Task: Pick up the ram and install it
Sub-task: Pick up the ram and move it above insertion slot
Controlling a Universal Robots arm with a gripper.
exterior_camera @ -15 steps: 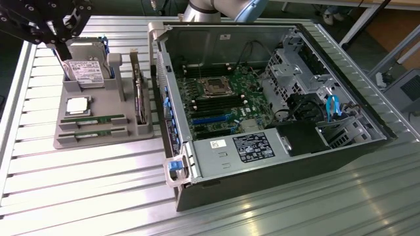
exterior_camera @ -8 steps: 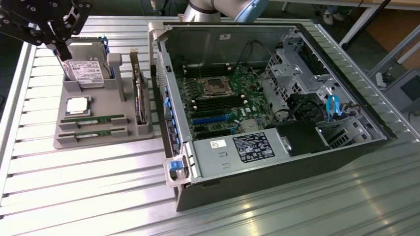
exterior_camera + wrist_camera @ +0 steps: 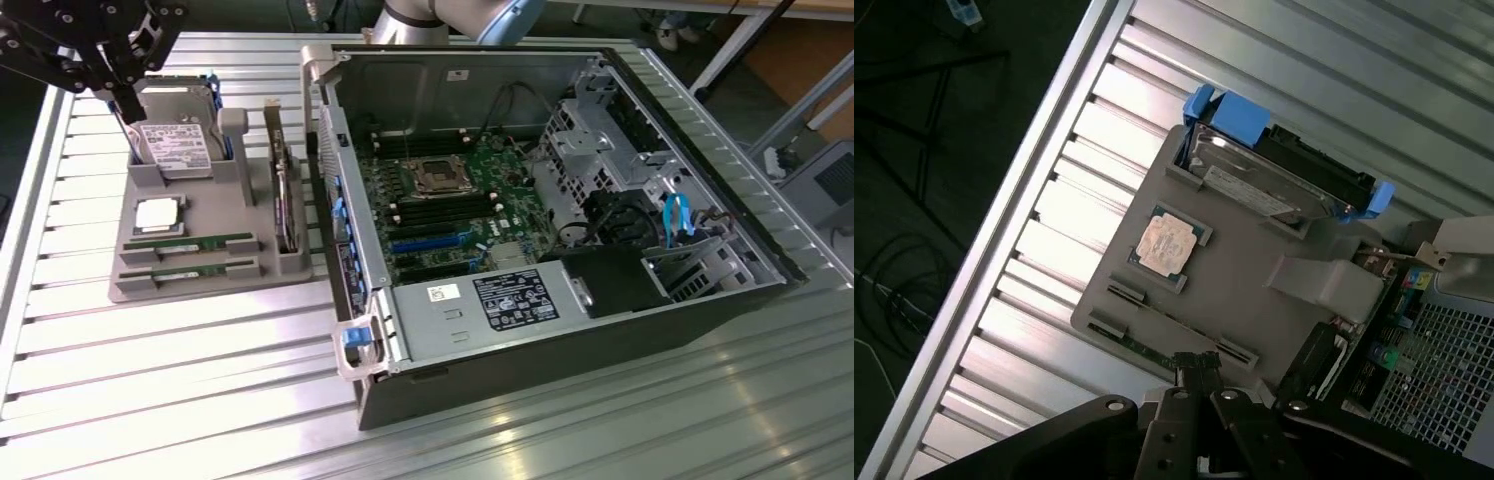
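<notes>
The slatted metal counter (image 3: 160, 380) carries an open computer case (image 3: 534, 390) lying on its side, its motherboard (image 3: 467, 200) facing up. Just beside the case, toward the exterior view's left, sits a grey parts tray (image 3: 267, 262). The tray holds a hard drive (image 3: 174, 140) at its far end, an upright expansion card (image 3: 283, 190) along the side nearest the case, and a square silver processor (image 3: 158, 213) near the middle. The two ram sticks (image 3: 187, 243) (image 3: 187, 269) are at the near end.

Each ram stick rests in end cradles, seemingly on its long edge with a narrow green edge up. They lie parallel and close together. Their long axes run across the tray from the exterior view's left to its right, crosswise to the expansion card.

The gripper (image 3: 130, 108) hangs high above the processor and ram part of the tray, well apart from the ram. Its fingers are pressed together with nothing between them. In the wrist view the gripper (image 3: 1199, 368) shows over the tray's ram end.

The ram is likely light, thin and stiff, but fragile at its chips and contact edge. Its smooth flat faces could slip in a grip. A pinch across the two faces near mid-length, along the exposed upper edge, looks safest, as it keeps the stick level and clear of the cradles.
</notes>
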